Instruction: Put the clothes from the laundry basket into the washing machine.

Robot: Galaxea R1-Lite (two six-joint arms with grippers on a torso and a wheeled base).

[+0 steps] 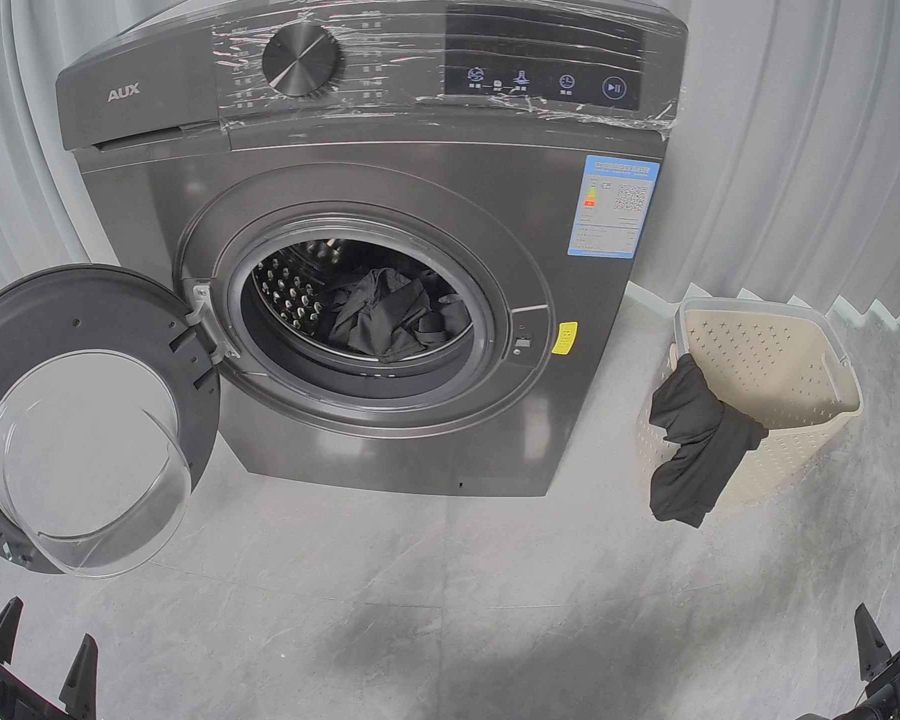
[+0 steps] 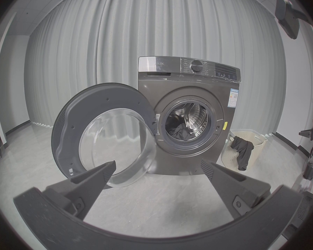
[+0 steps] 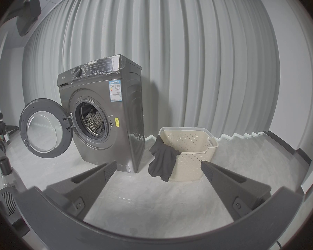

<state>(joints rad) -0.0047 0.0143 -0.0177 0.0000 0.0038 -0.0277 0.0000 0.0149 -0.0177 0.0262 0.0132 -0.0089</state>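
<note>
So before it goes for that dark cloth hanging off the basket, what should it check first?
1. Washing machine door swung wide open: ok.
2. Drum has room above the dark clothes inside: ok.
3. Dark garment draped over the laundry basket rim, partly outside: ok.
4. Left gripper open, empty: ok.
5. Right gripper open, empty: ok.
6. More clothes at the basket's bottom: cannot tell.

Grey tile floor, washing machine on it; laundry basket just beside, robot's R
</note>
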